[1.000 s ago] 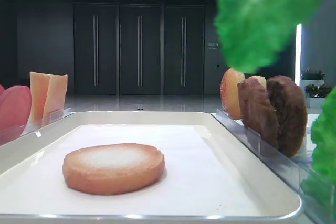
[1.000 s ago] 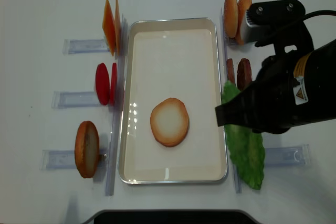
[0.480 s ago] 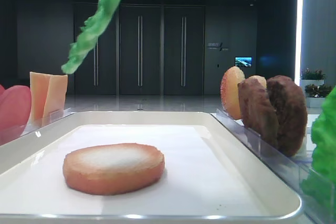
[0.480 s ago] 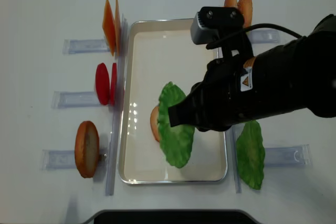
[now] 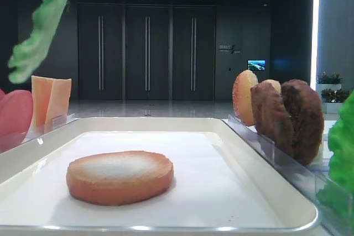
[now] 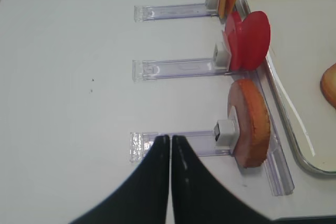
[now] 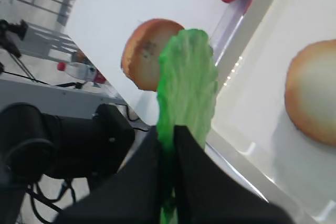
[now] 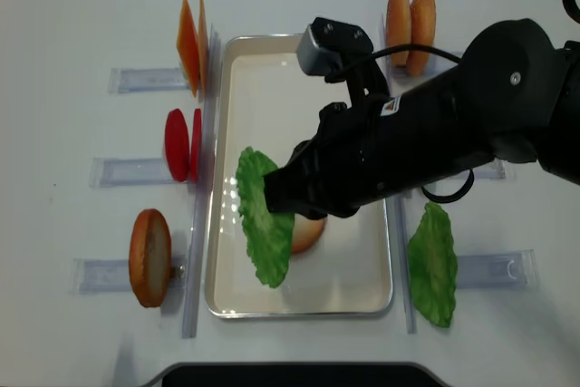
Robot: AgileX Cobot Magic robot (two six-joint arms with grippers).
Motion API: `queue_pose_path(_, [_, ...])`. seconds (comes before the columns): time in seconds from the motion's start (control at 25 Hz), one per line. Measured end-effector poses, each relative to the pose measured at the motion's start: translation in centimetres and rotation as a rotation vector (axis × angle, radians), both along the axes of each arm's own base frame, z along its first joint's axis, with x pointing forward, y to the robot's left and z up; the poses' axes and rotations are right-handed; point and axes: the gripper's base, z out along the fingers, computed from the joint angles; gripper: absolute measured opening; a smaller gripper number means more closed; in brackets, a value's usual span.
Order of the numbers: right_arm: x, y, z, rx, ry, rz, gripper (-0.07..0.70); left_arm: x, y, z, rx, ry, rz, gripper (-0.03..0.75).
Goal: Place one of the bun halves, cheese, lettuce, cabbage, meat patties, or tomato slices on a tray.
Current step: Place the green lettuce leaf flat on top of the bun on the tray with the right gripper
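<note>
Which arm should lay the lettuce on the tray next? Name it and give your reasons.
The right arm. Its gripper is already shut on the lettuce leaf, which hangs above the tray by the bun half. The left gripper is shut and empty, off beside the holders.

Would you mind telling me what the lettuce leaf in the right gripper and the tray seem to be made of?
Lettuce leaf: probably soft plastic or foam imitation; uniform bright green, matte pebbled surface, thick floppy sheet.
Tray: looks like metal or glossy hard plastic; its cream-white raised rim shines and reflects light, with a matte white liner inside.
</note>
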Motion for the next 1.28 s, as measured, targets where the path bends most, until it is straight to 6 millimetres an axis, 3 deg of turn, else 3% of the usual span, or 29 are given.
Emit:
queue_pose_path(0.2, [1.6,-2.4,-1.2,0.171,0.042,-0.064,0.017,0.0,0.0,0.0,0.0,0.0,0.0,-0.007])
queue_pose_path(0.44, [1.6,-3.8,-3.0,0.213,0.043,-0.07,0.017,0.0,0.0,0.0,0.0,0.0,0.0,-0.007])
queue_pose_path(0.76, [2.6,-3.8,-6.0,0.268,0.138,-0.106,0.017,0.0,0.0,0.0,0.0,0.0,0.0,-0.007])
queue_pose_path(1.28, [3.3,-3.9,-7.4,0.199,0.139,-0.172,0.017,0.0,0.0,0.0,0.0,0.0,0.0,-0.007])
